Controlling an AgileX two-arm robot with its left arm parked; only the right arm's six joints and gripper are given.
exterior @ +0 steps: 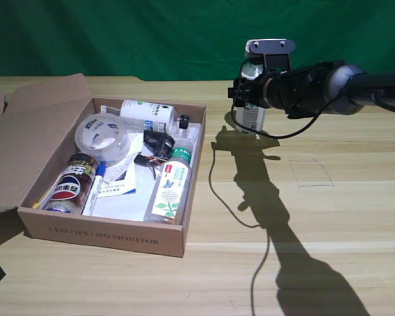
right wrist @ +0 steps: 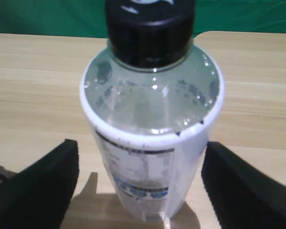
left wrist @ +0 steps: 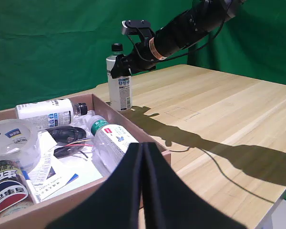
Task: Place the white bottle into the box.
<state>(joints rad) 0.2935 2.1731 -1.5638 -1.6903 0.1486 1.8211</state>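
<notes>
The white bottle (exterior: 250, 118) stands upright on the wooden table, a short way off the box's right wall in the exterior view. It has a black screw cap and a printed label (right wrist: 143, 176). My right gripper (exterior: 241, 92) reaches in level from the exterior view's right and is open around the bottle's upper body. In the right wrist view its black fingers (right wrist: 38, 186) flank the bottle (right wrist: 152, 124) with a gap on each side. The brown cardboard box (exterior: 105, 234) lies open with its flap folded out to the left. In the left wrist view the bottle (left wrist: 120, 88) stands behind the box's far corner.
Inside the box lie a tape roll (exterior: 104, 137), a smaller white bottle (exterior: 145, 115), a slim green-capped bottle (exterior: 171, 187), a cola can (exterior: 72, 184), a pen and papers. The arm's cable (exterior: 214, 178) casts a shadow on the table. A pencilled rectangle (exterior: 311, 173) marks the wood. The parked left gripper (left wrist: 143, 191) hangs in front of the box's near edge.
</notes>
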